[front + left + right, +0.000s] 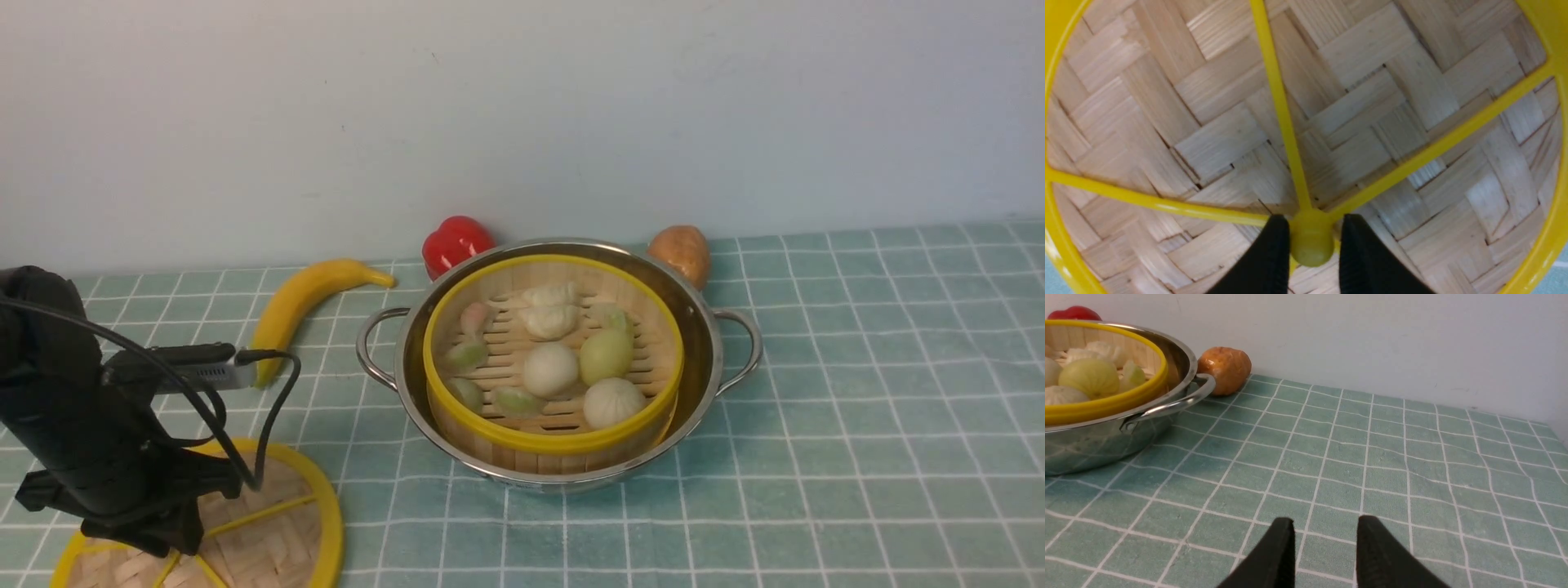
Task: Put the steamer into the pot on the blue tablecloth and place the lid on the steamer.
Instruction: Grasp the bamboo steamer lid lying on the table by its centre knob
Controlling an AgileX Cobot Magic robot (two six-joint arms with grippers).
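We see the left gripper [1314, 222] seemingly pinching the hub [1311, 250] of the lid [1372, 122], lying left of the pot [704, 327] on the blue tablecloth [857, 408]; the steamer [551, 445] already sits inside. The right gripper [1325, 526] hangs parted, empty. So slight a pinch could slip mid-lift, dropping the lid.

Soft, even light all round, shadows barely there. Mild glare on the pot [698, 335] wall at three o'clock. Front view slightly hazy; lid [1372, 53] close-up a touch soft.
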